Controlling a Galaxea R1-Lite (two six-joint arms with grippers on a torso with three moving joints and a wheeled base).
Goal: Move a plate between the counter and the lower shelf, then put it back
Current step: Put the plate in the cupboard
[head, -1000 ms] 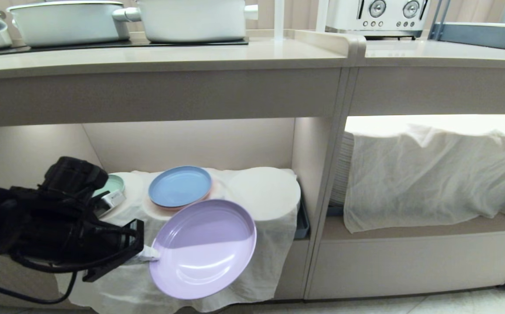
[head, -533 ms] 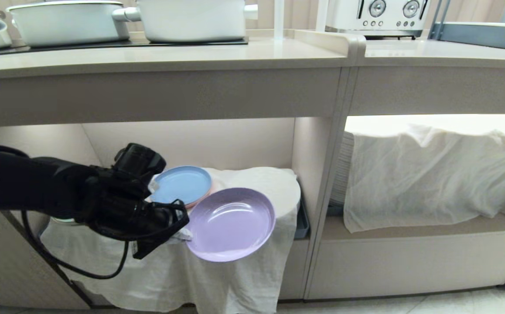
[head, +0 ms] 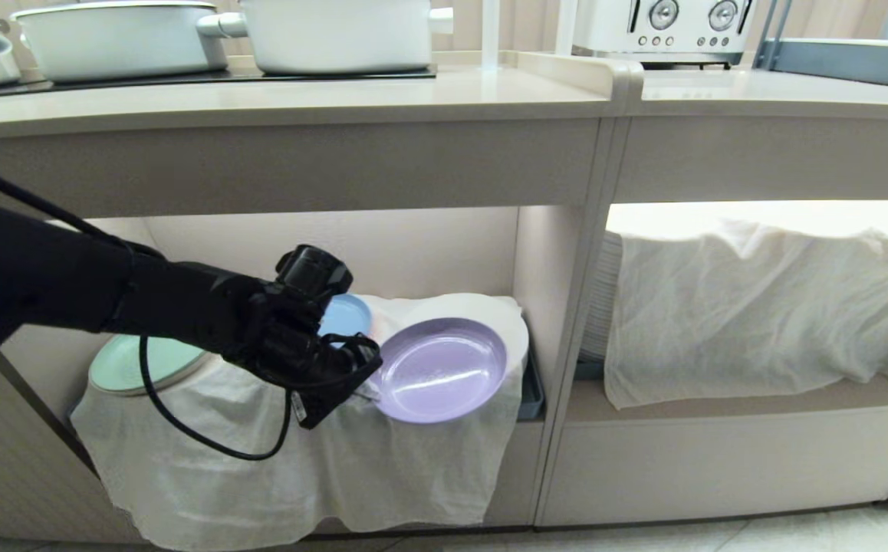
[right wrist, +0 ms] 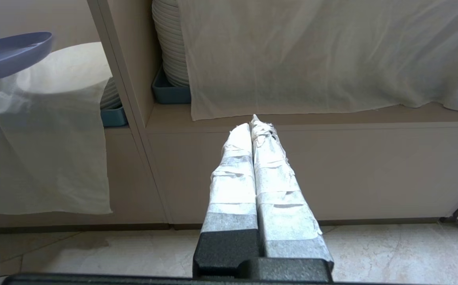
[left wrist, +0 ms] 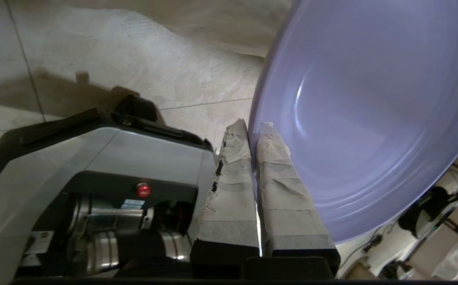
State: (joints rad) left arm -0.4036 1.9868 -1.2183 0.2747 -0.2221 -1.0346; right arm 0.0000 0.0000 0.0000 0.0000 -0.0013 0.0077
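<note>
Your left gripper point(head: 367, 381) is pinching the plate point(head: 442, 369) by its near rim, so the plate sticks out to the right of the fingertips, face up and tilted slightly, over the cloth point(head: 298, 452) in the lower shelf point(head: 413, 253). Your right gripper point(right wrist: 252, 126) is parked low, fingers together, holding nothing.

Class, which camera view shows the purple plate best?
The head view: the whole purple plate shows, over the cloth-covered shelf, held by the left gripper. The left wrist view shows only part, close up; the right wrist view, just an edge.
</note>
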